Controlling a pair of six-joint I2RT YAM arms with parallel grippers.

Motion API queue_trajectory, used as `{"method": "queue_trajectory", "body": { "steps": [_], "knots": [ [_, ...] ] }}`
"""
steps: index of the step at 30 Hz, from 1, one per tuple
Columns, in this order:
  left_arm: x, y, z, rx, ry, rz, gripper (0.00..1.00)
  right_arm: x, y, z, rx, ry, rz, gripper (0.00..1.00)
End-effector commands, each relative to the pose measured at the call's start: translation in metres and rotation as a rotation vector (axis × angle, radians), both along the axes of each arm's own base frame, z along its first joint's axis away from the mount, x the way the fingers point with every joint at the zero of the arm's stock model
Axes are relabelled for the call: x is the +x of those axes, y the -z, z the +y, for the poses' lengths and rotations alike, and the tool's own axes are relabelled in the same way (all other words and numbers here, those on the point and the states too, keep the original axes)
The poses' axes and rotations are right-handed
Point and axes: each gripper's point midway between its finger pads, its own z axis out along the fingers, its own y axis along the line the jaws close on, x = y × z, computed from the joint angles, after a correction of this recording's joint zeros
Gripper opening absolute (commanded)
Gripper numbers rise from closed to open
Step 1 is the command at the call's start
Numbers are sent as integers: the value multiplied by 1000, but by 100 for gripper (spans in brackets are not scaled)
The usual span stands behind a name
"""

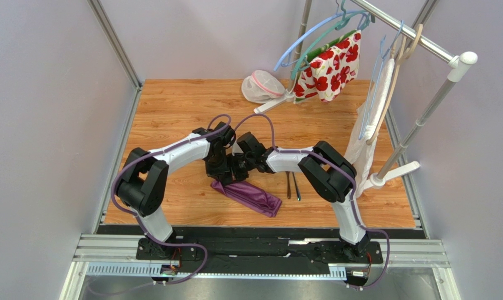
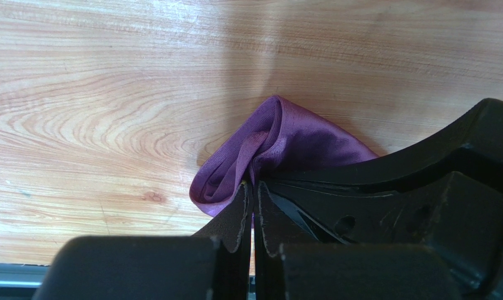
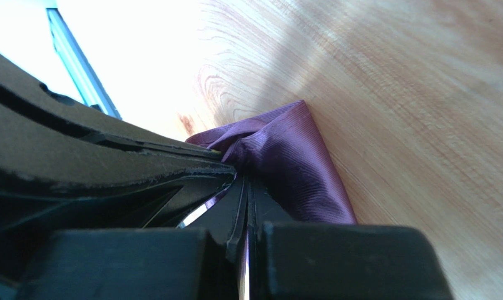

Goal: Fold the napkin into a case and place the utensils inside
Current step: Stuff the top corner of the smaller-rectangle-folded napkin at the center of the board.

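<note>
**Left pincer point(image 1: 221, 170) and right pincer point(image 1: 240, 167) both nipped on one end of the plum cloth**

The left pincer is closed tight, its fingertips point(image 2: 235, 215) pressed together with a bunch of the dark plum napkin of soft, faintly shiny cloth point(image 1: 251, 197) caught between them; the right pincer is closed just as narrowly on the same gathered end, its fingertips point(image 3: 234, 212) biting the folds from the other side; the two heads meet nose to nose over that end, touching or all but touching, I cannot tell which; the napkin lies on the warm brown wooden table point(image 1: 172, 106) as a narrow folded strip, already near the form of the case; its long axis runs on a slant from the held end out to a free end nearer the front edge and on the right arm's side; so the whole strip trails away from both pincers, rightward and toward the bases; the two slim dark metal utensils point(image 1: 293, 186) lie side by side just beyond that free end, apart from the cloth, their length running from far to near, across the strip's slant rather than along it; the right arm is the nearer to them; in my judgement the coming move turns on this: the held end is the one farther from the utensils, and the free end faces them
</note>
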Motion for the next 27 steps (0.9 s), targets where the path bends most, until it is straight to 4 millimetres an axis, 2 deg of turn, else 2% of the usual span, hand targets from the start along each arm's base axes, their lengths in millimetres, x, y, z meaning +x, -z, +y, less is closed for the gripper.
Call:
{"method": "queue_trajectory", "body": {
  "steps": [1,3,6,8,9,11,13,14,17,19,21,24,27],
  "knots": [
    [18,-4,-9,-21,12,-69,0,-26,12,-1,24,-57,55,0],
    [22,-3,-8,-12,9,-80,0,-32,8,-3,37,-63,45,0],
    [26,4,-9,1,2,-81,0,-40,15,-12,21,-63,63,1],
    [25,13,-8,14,0,-59,0,-37,15,-17,-7,-56,38,3],
    [25,14,-9,12,-1,-56,0,-35,14,-19,-19,-55,29,7],
    [22,17,-7,13,-9,-51,0,-23,3,-25,-21,-38,-14,12],
    [20,18,-6,9,-14,-54,0,-21,-2,-34,-39,-30,-19,17],
    [20,17,-6,3,-14,-60,0,-17,-13,-39,-38,-21,-34,18],
    [19,11,-9,-21,-7,-69,0,-16,-29,-49,-48,-11,-63,25],
    [19,7,-12,-45,-3,-81,4,-18,-37,-53,-44,-10,-71,28],
    [21,-4,-15,-68,2,-108,13,-24,-44,-61,-43,-9,-82,30],
    [19,-18,-17,-94,10,-121,21,-29,-51,-70,-44,-8,-104,30],
    [14,-30,-20,-131,17,-129,26,-40,-45,-79,-54,-13,-82,29]
  ]
}}
